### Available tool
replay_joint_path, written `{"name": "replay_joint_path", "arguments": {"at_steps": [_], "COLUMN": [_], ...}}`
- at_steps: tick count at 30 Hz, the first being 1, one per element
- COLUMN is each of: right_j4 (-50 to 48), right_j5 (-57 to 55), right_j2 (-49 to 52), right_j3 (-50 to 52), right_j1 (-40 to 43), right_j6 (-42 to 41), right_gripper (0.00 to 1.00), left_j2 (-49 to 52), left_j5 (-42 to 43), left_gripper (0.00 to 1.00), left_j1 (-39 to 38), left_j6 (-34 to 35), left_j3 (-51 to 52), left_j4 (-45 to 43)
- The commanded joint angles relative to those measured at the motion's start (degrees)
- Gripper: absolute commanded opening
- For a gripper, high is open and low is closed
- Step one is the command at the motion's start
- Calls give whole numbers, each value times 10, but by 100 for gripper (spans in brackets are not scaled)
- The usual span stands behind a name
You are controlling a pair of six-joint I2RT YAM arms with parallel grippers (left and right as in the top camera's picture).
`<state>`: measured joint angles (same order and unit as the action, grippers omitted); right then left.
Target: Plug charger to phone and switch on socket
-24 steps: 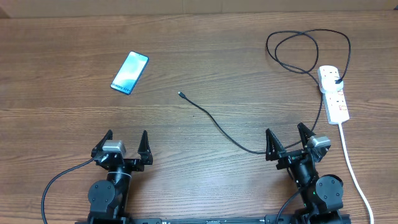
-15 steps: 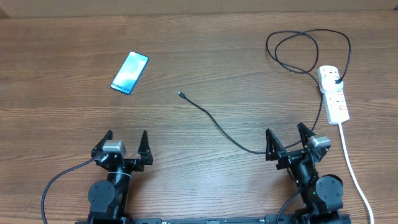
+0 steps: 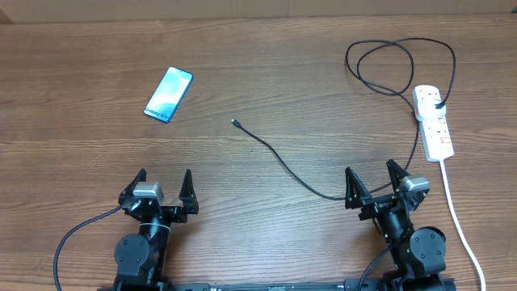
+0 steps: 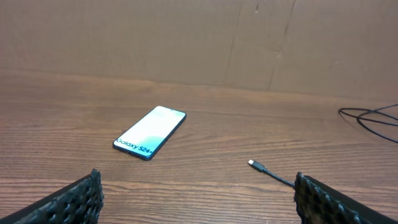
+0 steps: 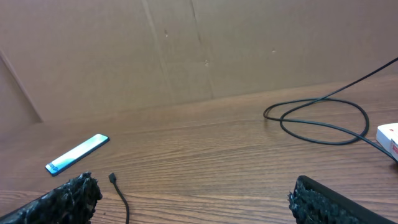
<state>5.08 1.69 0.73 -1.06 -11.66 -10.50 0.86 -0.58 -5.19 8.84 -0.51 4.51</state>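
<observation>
Claws first: the left claw (image 3: 163,179) and the right claw (image 3: 370,174) both sit low at the near edge of the worktop (image 3: 81,145), fingers spread wide apart and holding nothing. Outward from the right claw, the charger (image 3: 283,166) runs as a thin black line passing just beside its fingers. One way it goes diagonally to the small metal-tipped connector (image 3: 234,123), which lies loose near mid-worktop. The other way it loops at the far right and reaches a black plug (image 3: 436,103), which appears already seated in the socket (image 3: 433,121). The socket lies at the far right, and its white cord (image 3: 456,210) trails toward the near edge. The phone (image 3: 169,94) lies flat and screen-up at the far left, well apart from the connector, angled with its lettered end nearer the left claw. Judged from this, nothing is begun and the first step is fetching the connector. It would go best pinched on its body just behind the metal tip, leaving the tip free and level with the phone's edge. The other claw could then pin the phone so it cannot slide. No box, tray or other container shows in any view.
</observation>
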Motion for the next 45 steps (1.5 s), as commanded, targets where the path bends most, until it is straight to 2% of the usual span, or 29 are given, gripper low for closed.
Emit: {"name": "replay_joint_path", "arguments": {"at_steps": [1, 41, 45], "right_j4": [-4, -4, -4], "right_j5": [4, 4, 4], "right_j2": [-6, -6, -6], "right_j3": [6, 6, 6], "right_j1": [1, 1, 1], "right_j6": [1, 1, 1], "right_gripper": [100, 100, 100], "left_j2": [-5, -5, -5], "left_j5": [6, 15, 49], "left_gripper": [100, 99, 99], "left_j1": [3, 3, 3], "left_j6": [2, 3, 46], "left_j3": [2, 2, 2], "left_j4": [-1, -1, -3]}}
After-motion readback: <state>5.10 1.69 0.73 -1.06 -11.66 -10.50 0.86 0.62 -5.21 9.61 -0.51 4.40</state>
